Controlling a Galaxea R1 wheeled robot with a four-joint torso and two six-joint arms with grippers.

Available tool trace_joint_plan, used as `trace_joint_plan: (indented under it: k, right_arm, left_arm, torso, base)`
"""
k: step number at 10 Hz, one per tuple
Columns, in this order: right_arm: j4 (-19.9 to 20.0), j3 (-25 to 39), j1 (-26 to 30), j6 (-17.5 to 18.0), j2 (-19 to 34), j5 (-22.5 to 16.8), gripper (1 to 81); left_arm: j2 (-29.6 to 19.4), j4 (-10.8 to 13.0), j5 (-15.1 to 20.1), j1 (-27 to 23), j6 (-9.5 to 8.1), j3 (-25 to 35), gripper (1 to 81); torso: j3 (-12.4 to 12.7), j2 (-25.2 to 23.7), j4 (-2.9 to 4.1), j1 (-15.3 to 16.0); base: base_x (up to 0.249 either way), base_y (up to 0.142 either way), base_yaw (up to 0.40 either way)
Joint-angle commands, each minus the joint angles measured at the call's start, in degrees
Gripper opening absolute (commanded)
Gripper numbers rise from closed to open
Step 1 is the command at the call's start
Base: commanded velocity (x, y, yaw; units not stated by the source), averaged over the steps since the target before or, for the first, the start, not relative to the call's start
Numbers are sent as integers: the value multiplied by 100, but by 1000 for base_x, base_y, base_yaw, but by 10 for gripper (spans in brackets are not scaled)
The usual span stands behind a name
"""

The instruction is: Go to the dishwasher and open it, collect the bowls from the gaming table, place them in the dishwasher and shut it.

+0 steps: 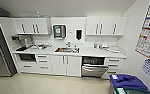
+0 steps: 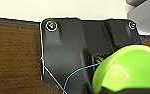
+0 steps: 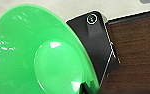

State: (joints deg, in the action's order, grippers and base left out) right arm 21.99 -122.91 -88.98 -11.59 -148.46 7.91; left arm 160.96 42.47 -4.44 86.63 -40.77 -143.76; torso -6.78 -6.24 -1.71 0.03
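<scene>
I'm facing a small white kitchenette: wall cabinets above, a long white table [image 1: 91, 52] with a sink [image 1: 66, 50] set into it, and blue-lidded bins [image 1: 127, 82] low at my right. The dishwasher [image 1: 93, 67] sits under the table just right of the sink, and its door hangs partly open with the dark interior showing, so I judge the opening step is done and it stands that way to receive what I carry.

In the left wrist view a lime-green bowl [image 2: 127, 68] sits right against the arm's dark plate; in the right wrist view a brighter green bowl [image 3: 41, 55] looms large, its hollow facing the camera. Each looks carried at its own wrist, which fits bringing both back in one trip, but I cannot tell how either gripper is set, since no fingers are clear. The dishwasher is well apart from me across bare floor.
</scene>
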Motion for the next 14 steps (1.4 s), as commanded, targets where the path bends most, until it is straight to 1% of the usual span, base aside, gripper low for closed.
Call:
trace_joint_plan:
  k: [1, 14]
  right_arm:
    - [-72, 48, 262, -18, 173, -343, 10]
    - [-72, 48, 271, -10, 173, -343, 10]
  left_arm:
    - [-108, 77, 215, -264, -10, 6, 10]
    - [-108, 86, 206, -255, -2, 6, 10]
  torso:
    - [0, 0, 0, 0]
    - [0, -2, 0, -3]
  base:
    - [103, 0, 0]
    - [105, 0, 0]
